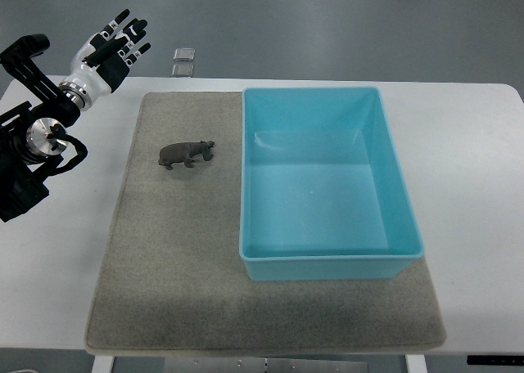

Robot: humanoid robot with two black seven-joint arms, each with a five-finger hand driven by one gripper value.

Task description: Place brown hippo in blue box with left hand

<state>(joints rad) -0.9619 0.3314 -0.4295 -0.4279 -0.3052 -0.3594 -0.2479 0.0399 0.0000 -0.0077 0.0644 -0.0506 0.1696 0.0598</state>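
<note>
The left hand (pixel 115 42) hovers with fingers spread at ten o'clock, empty, probably ready to reach the hippo (pixel 187 153) standing beside the empty box (pixel 393 156).

The left arm (pixel 33 136) is running off the picture at nine o'clock; two small floor plates (pixel 184 60) at eleven o'clock are staying too tiny to identify; the table (pixel 475 193) is getting cropped at three o'clock

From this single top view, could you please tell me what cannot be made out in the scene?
- Right arm: outside the top view entirely.
- Left robot hand: fingers spread, but its underside faces away.
- Two small objects beyond the table: too small to identify.
- Blue box: the outer faces of its walls are mostly hidden by the steep angle.
- Brown hippo: too small for fine detail.
</note>
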